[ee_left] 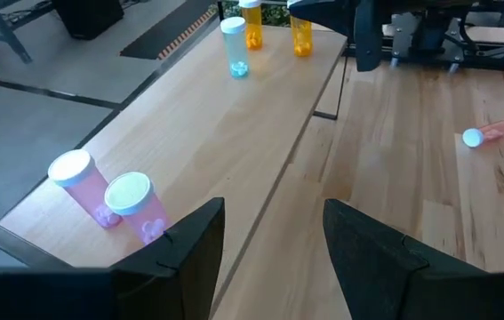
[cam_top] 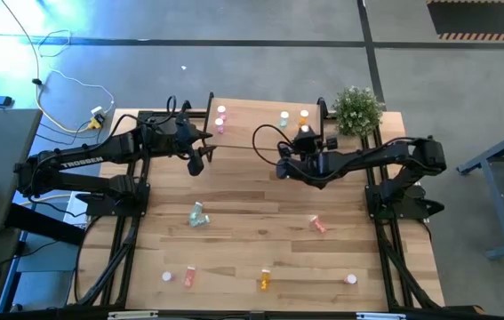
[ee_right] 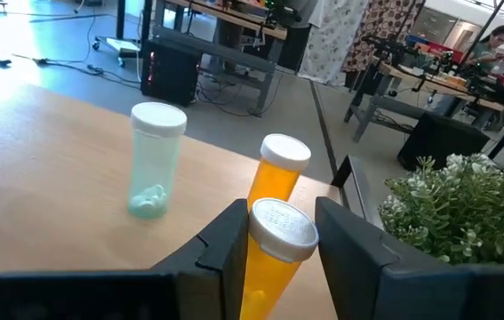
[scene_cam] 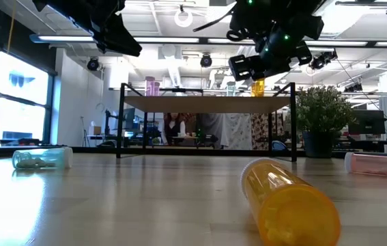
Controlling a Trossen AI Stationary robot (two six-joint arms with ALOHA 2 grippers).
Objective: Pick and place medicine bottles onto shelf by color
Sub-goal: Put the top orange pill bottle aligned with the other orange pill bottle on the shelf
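Wood-plank table point(cam_top: 260, 222) under my two dark arms, the left one lettered "TROSSEN", with a concrete floor around it and an open workshop of desks and ceiling lights beyond. On the shelf point(cam_top: 260, 120) I log two pink bottles point(ee_left: 114, 191), a pale green bottle point(ee_right: 154, 160) and an orange bottle point(ee_right: 274, 173), while others lie scattered on the planks. Right gripper point(ee_right: 274, 236) is clamped on an orange bottle point(ee_right: 269, 258) at the shelf; left gripper point(ee_left: 269, 236) hangs spread and empty near the pink pair.

orange bottle point(ee_right: 274, 244) upright on shelf point(ee_right: 47, 169), others scattered
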